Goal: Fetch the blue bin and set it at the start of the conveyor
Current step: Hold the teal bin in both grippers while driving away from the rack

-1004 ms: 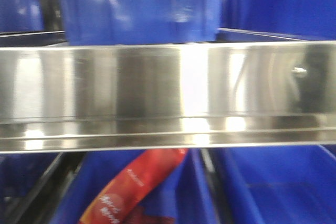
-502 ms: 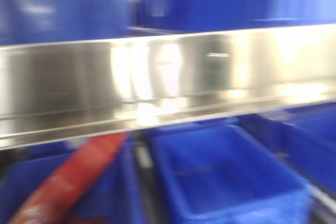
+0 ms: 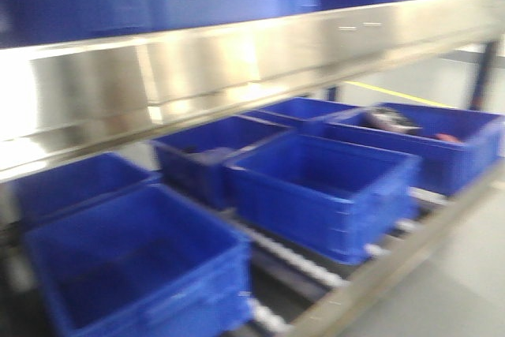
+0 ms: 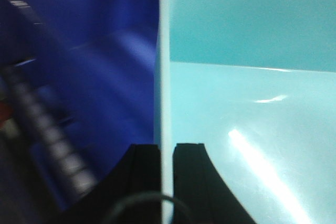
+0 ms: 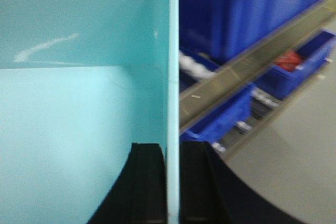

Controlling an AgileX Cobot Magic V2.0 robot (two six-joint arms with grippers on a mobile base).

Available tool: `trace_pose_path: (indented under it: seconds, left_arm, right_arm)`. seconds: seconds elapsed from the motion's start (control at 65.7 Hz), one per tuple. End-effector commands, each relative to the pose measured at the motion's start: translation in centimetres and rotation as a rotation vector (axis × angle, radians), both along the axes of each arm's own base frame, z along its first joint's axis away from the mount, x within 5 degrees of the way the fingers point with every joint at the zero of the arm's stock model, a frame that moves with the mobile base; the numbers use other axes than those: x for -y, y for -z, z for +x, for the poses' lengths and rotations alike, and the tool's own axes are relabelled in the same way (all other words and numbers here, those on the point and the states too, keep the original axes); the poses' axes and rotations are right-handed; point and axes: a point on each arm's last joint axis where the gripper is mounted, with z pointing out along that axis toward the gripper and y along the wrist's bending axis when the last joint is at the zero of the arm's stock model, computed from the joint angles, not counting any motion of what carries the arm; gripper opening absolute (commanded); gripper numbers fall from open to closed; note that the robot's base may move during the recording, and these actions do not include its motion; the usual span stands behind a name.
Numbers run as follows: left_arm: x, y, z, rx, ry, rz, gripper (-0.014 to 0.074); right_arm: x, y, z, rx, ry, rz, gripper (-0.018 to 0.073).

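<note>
Now in hand: blue bin (image 4: 252, 103), pinched by its two opposite side walls, one wall per arm; it rests on nothing visible.
Left fingers (image 4: 143, 161): closed to a thin slit on the bin's left wall, one inside and one outside.
Right fingers (image 5: 148, 166): the same narrow clamp on the right wall.
Surroundings: dark blue crates (image 3: 323, 187) on a roller rack under a steel shelf rail (image 3: 197, 69); the front view is smeared.
Conveyor start: not in any view.
Stage, as I judge it: carrying, with placement yet to come.
Risk one: the thin, smooth walls may slide out of either pinch if the arms drift apart or the base jolts.
Risk two: a bin corner could clip a crate or the rail this close to the rack.
</note>
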Motion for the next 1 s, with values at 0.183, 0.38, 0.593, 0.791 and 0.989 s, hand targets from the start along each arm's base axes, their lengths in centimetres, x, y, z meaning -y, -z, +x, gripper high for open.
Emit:
trace_pose_path:
  seconds: [0.183,0.38,0.593,0.791,0.989]
  left_arm:
    - [0.56,-0.85,-0.27,0.057,0.048,-0.033,-0.0111]
    - [0.56,-0.85,-0.27,0.057,0.048,-0.033,-0.0111]
    - [0.56,-0.85,-0.27,0.057,0.048,-0.033,-0.0111]
    - [0.56,-0.85,-0.27,0.057,0.048,-0.033,-0.0111]
    - [0.56,-0.85,-0.27,0.057,0.048,-0.033,-0.0111]
  right_arm:
    - [0.2,-1.12,-0.39,0.07,-0.021,0.006,-0.0163]
    - [0.2,-1.12,-0.39,0.07,-0.021,0.006,-0.0163]
    - [0.2,-1.12,-0.39,0.07,-0.021,0.006,-0.0163]
    - [0.2,-1.12,-0.39,0.07,-0.021,0.006,-0.0163]
    - [0.2,-1.12,-0.39,0.07,-0.021,0.006,-0.0163]
